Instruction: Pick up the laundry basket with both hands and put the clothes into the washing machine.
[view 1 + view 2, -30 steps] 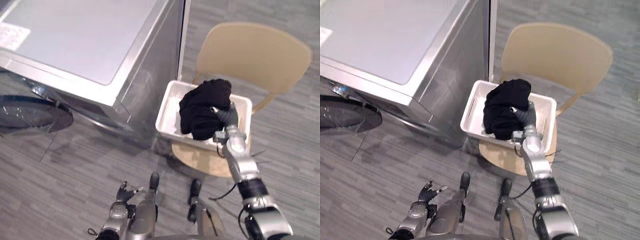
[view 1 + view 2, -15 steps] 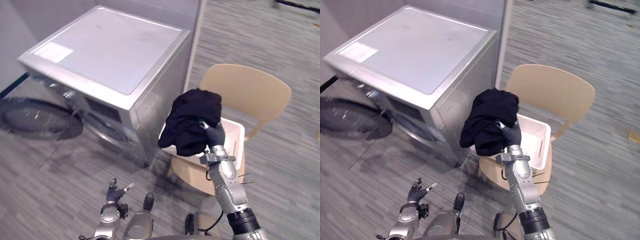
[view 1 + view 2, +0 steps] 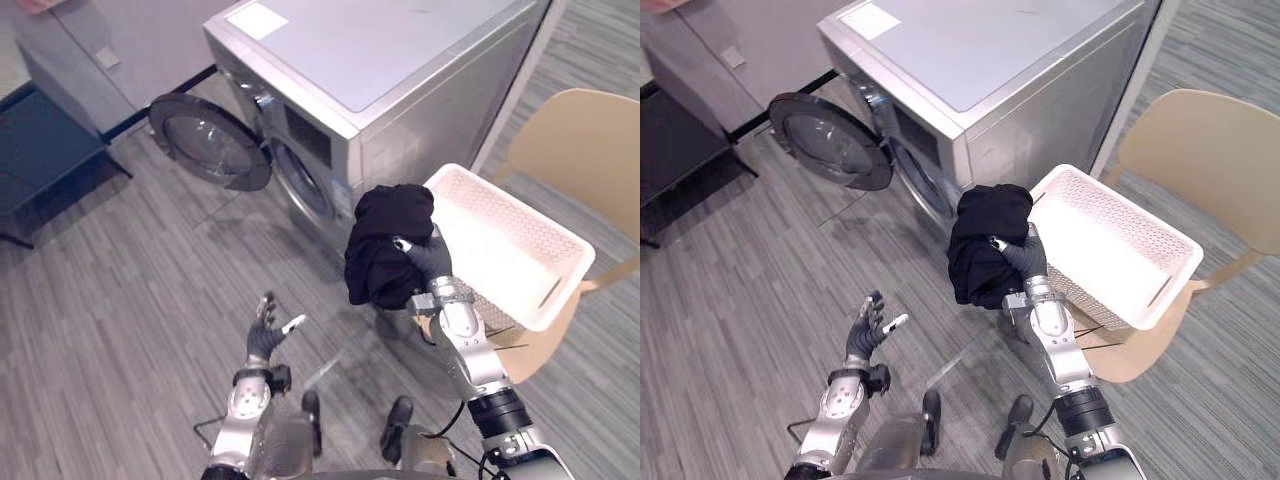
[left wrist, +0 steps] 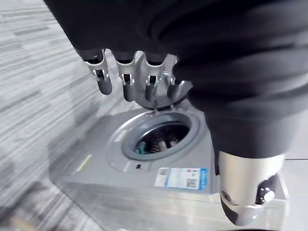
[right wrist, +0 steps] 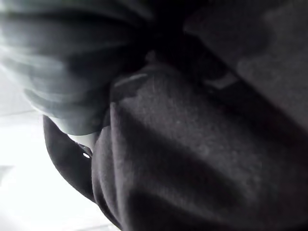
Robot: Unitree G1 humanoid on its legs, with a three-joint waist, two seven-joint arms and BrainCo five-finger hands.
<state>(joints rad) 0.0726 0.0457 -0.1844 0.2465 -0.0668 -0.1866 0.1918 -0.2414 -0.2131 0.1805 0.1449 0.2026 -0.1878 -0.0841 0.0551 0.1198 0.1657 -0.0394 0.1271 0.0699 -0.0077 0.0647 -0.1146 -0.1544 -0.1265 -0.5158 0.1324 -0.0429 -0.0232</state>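
Observation:
My right hand (image 3: 428, 262) is shut on a bundled black garment (image 3: 385, 245) and holds it in the air, off the near corner of the white laundry basket (image 3: 505, 240). The dark cloth (image 5: 192, 159) shows up close in the right wrist view. The basket stands on a tan chair (image 3: 580, 140) beside the silver washing machine (image 3: 380, 60). The machine's round door (image 3: 205, 140) hangs open to the left of the drum opening (image 4: 161, 137). Low at the left, my left hand (image 3: 265, 335) is open, its fingers (image 4: 127, 72) spread and holding nothing.
A dark low cabinet (image 3: 40, 160) stands at the far left by the wall. Grey plank floor (image 3: 130, 290) stretches in front of the machine, between the door and my hands. The chair's back rises behind the basket at the right.
The camera has swung round to the machine's front. My right hand has lifted the black garment out of the basket and off its corner. My left hand has risen with its fingers spread.

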